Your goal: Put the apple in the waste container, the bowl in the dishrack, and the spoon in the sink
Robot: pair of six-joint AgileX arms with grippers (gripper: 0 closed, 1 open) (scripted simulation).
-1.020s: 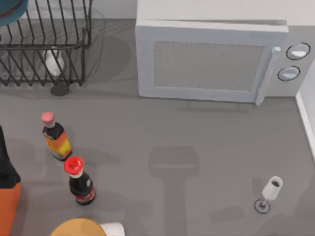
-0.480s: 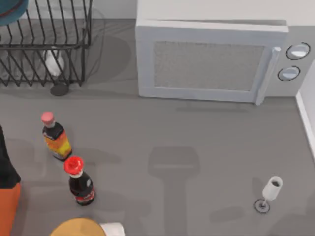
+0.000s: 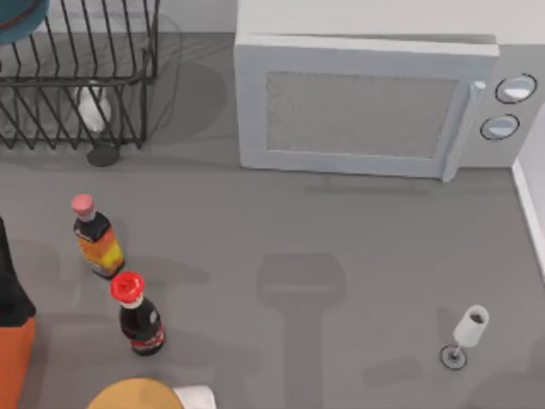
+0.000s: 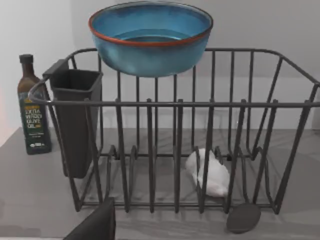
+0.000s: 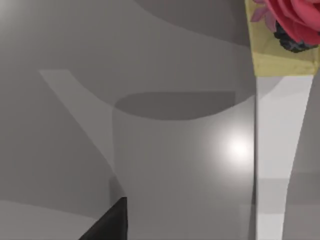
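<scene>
**Bowl on the dishrack, counter quiet**

From the top view, nearest at 7 o'clock, a rounded orange-yellow object (image 3: 134, 394) is cut by the lower edge, with something small and white (image 3: 196, 397) touching it. An orange and black shape (image 3: 13, 332) stands at the left edge, at 8 o'clock.

A little farther there are two bottles: one dark with a red cap (image 3: 136, 313), and one yellow-orange with a pink cap (image 3: 95, 235), near each other but apart. At 4 o'clock, one small white goblet (image 3: 464, 334) stands alone on the grey counter (image 3: 341, 230).

Far at 1 o'clock, one white microwave (image 3: 362, 106) has its door slightly ajar.

Far at 10 o'clock is the dishrack (image 3: 81, 81). In the left wrist view, the dishrack (image 4: 200, 145) holds one crumpled white thing (image 4: 210, 172) between its bars, and one dark cup-shaped holder (image 4: 77, 120) hangs at one end; what is in the holder I cannot tell. The bowl (image 4: 150, 37), teal-blue and empty inside, sits at the rack's top rail. In the top view, the bowl (image 3: 21, 17) shows at the corner. One round dark disc (image 4: 243, 218) lies on the counter just beside the rack. One green oil bottle (image 4: 32, 107) stands beside the rack.

For both grippers, I cannot tell how the jaws stand.
</scene>
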